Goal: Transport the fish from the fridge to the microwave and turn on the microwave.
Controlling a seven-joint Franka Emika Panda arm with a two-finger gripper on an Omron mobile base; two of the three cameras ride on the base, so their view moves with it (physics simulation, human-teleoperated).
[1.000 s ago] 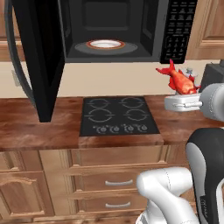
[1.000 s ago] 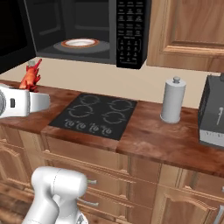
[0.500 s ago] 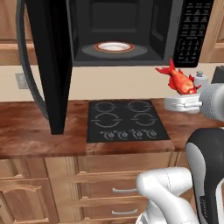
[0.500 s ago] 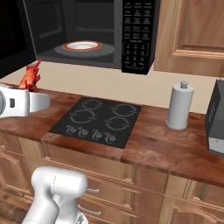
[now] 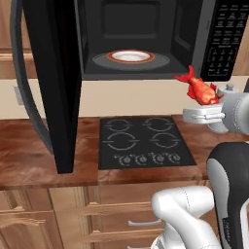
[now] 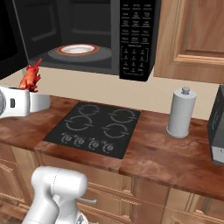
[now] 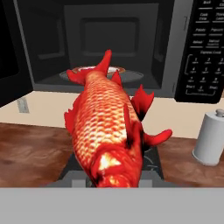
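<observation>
A: What does the fish (image 7: pixel 107 131) look like, and how would it handle?

B: It is bright red-orange and scaly, with a forked tail and thin fins. It reads as light and stiff, probably slick along the scales. The thick middle of the body seems the safest place to hold; the fins and tail look too thin to bear a grip.

A: Where is it?

B: In the gripper (image 5: pixel 204 108), whose jaws are partly closed around its body. The tail points away from the hand, up toward the microwave (image 5: pixel 146 44), which hangs ahead of and above the gripper with its door swung open. The turntable (image 5: pixel 131 57) lies beyond the fish's tail. A cooktop (image 5: pixel 145 141) sits below and in front, and a paper towel roll (image 6: pixel 180 113) stands off to the hand's right.

A: What differs from a moment ago?

B: Both base views have drawn nearer, so the microwave looms larger and the cavity is closer. That is the base driving in. The fish sits in the jaws as before.
</observation>
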